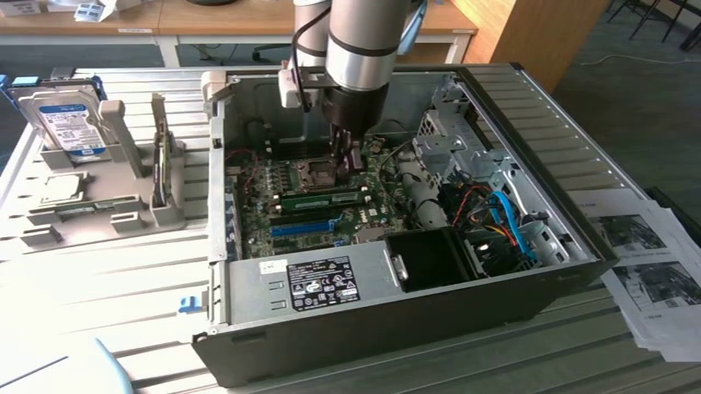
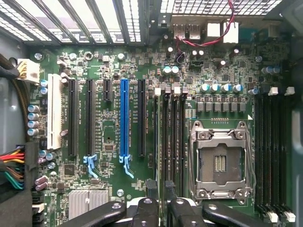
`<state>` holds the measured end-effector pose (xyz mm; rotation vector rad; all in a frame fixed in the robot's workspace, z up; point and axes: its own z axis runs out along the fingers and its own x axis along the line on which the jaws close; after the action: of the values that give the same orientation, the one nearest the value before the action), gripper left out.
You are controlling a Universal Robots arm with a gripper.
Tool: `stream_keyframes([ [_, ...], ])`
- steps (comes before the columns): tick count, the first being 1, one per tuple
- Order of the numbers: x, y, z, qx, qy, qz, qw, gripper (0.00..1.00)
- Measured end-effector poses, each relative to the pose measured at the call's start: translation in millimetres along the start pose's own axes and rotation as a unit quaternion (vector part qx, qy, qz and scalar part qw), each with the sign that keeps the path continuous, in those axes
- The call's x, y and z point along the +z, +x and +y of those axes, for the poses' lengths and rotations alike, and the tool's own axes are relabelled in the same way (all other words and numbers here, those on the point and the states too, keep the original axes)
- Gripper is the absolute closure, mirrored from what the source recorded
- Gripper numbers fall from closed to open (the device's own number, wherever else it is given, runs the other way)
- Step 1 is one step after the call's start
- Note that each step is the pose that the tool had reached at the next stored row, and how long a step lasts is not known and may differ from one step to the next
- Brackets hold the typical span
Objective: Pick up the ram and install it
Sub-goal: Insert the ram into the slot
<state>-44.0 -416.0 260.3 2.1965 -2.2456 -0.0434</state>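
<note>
Ram (image 1: 323,198) sits upright on the motherboard (image 2: 102,127) near the hand (image 1: 350,164), whose grip I cannot tell.

The dark grey metal computer case (image 1: 547,156) lies open on top, leaving free room above the flat green motherboard (image 2: 109,137) around the silver square processor socket (image 2: 220,161), where the black gripper (image 1: 348,160) hangs. On the exterior view's right, a silver perforated drive cage (image 1: 449,135) and tangled blue, red and orange cables (image 1: 504,217) crowd the wall. A black boxy fan shroud (image 1: 432,258) and a silver labelled power-supply box (image 1: 312,279) block the end nearest that camera.
</note>
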Motion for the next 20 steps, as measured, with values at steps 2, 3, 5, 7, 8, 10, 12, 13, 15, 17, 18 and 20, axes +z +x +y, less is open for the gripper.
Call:
stream_keyframes([
  [2, -2.2, 0.0, 0.0, 0.0, 0.0, 0.0, 1.0, 0.82],
  [3, -3.3, -0.1, 0.1, 0.0, 0.0, 0.0, 1.0, 0.82],
  [5, -5.6, -0.1, 0.1, 0.0, 0.0, 0.0, 1.0, 0.82],
  [7, -7.7, -0.1, 0.2, 0.0, 0.0, 0.0, 1.0, 0.82],
  [8, -8.7, -0.2, 0.2, 0.0, 0.0, 0.0, 1.0, 0.82],
  [10, -10.8, -0.2, 0.2, 0.0, 0.0, 0.0, 1.0, 0.82],
  [12, -12.7, -0.3, 0.2, 0.0, 0.0, 0.0, 1.0, 0.82],
  [13, -13.6, -0.3, 0.3, 0.0, 0.0, 0.0, 1.0, 0.82],
  [15, -15.8, -0.3, 0.3, 0.0, 0.0, 0.0, 1.0, 0.82],
  [17, -18.2, -0.4, 0.4, 0.0, 0.0, 0.0, 1.0, 0.82],
  [18, -19.5, -0.4, 0.4, 0.0, 0.0, 0.0, 1.0, 0.82],
  [20, -22.2, -0.4, 0.5, 0.0, 0.0, 0.0, 1.0, 0.82],
])
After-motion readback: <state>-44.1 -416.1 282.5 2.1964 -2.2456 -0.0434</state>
